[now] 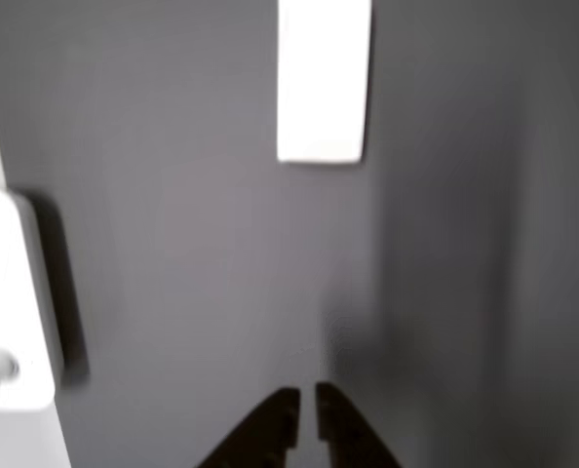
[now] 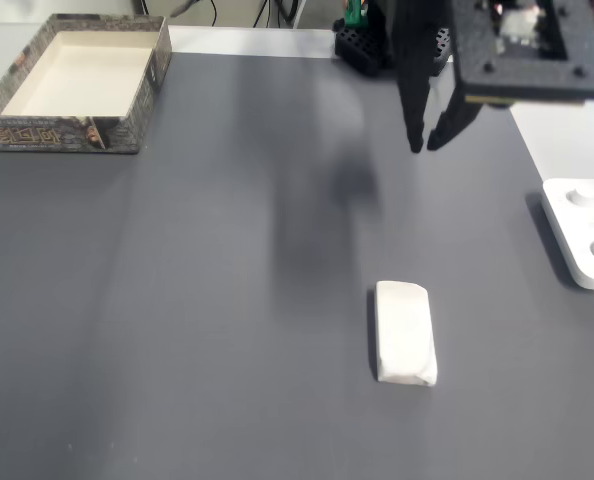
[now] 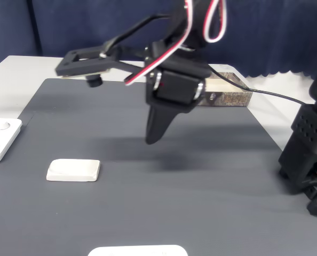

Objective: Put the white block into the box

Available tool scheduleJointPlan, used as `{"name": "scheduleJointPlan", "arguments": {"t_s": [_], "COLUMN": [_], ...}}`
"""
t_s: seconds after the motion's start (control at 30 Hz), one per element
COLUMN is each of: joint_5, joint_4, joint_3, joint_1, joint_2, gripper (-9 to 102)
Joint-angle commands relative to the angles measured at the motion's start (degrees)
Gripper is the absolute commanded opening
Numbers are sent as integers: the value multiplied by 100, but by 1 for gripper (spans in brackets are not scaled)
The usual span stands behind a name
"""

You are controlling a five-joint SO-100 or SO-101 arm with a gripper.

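Dark grey mat (image 2: 177, 300) carries the box (image 2: 137, 100), bare inside; white block (image 2: 405, 332) lies well apart; dimpled plate (image 2: 587, 235) beside; gripper (image 2: 424, 148) hovers, jaws narrow.

One white block (image 2: 405, 332), one box (image 2: 74, 81), one tool (image 2: 422, 147), two white dimpled plates (image 2: 585, 230) (image 3: 138, 250), one grey mat (image 2: 177, 300).

white block (image 1: 324, 83) at top, claw (image 1: 307, 414) nearly closed below

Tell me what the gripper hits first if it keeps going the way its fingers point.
Probably bare grey mat. The gripper points steeply down, short of the white block. In the other view the block sits ahead of the fingertips, so a shallower line might meet it; depth unclear.
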Motion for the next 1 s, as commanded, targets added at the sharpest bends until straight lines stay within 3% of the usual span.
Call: {"name": "scheduleJointPlan", "arguments": {"t_s": [0.0, 0.37, 0.63, 0.97], "joint_5": [44, 167, 264, 246], "joint_4": [70, 325, 1081, 1415], "joint_3": [-896, -2751, -4632, -5704], "joint_1": [114, 185, 220, 299], "joint_2": [-343, -1881, -3006, -3858], "gripper": [-2, -2, -2, -2]}}
